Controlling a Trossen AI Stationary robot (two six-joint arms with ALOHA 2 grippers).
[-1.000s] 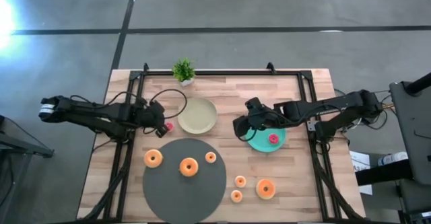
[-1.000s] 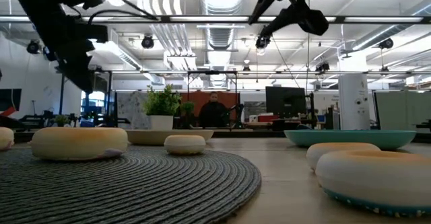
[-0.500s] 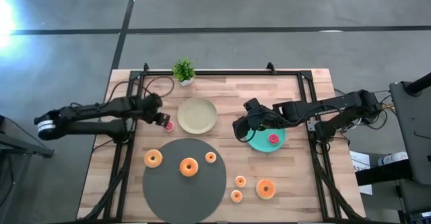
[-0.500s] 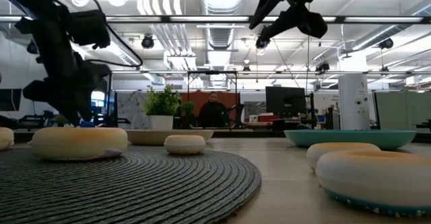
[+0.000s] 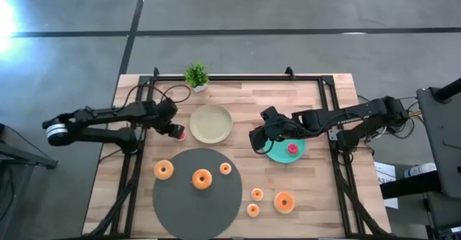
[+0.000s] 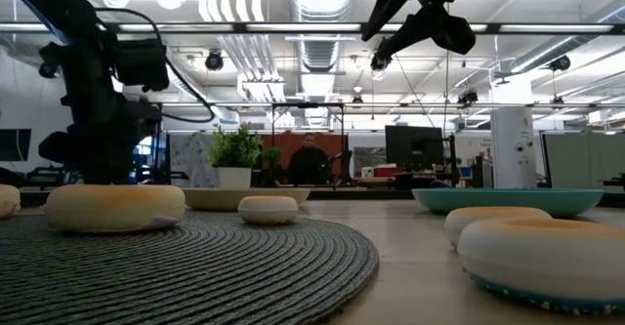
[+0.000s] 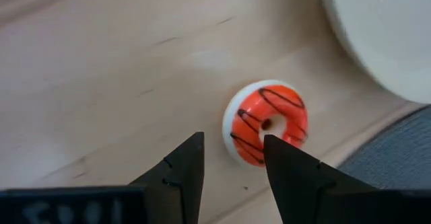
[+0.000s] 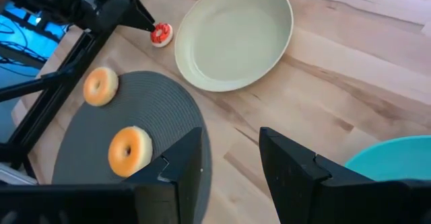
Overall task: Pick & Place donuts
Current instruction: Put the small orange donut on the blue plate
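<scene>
A small red-frosted donut (image 7: 266, 123) with dark stripes lies flat on the bare wood next to the beige plate (image 5: 211, 123). My left gripper (image 7: 232, 146) is open and low over the table, and the red donut (image 5: 181, 135) is just ahead of its fingertips. My right gripper (image 5: 253, 138) hangs open, well above the table, beside the teal plate (image 5: 277, 153), which holds a red donut (image 5: 292, 148). Two orange donuts (image 5: 202, 179) (image 5: 225, 169) rest on the dark mat (image 5: 196, 204). Another (image 5: 164, 170) sits at the mat's left edge.
Three more donuts (image 5: 256, 194) (image 5: 253, 210) (image 5: 284, 202) lie on the wood right of the mat. A small potted plant (image 5: 196, 76) stands at the far edge. A dark frame (image 5: 137, 161) runs along the table's sides. Bare wood shows between the two plates.
My left gripper has come down from high above the table to just over the wood, moving slightly toward the far edge and ending at the small red donut. The right arm and all the donuts have stayed put.
</scene>
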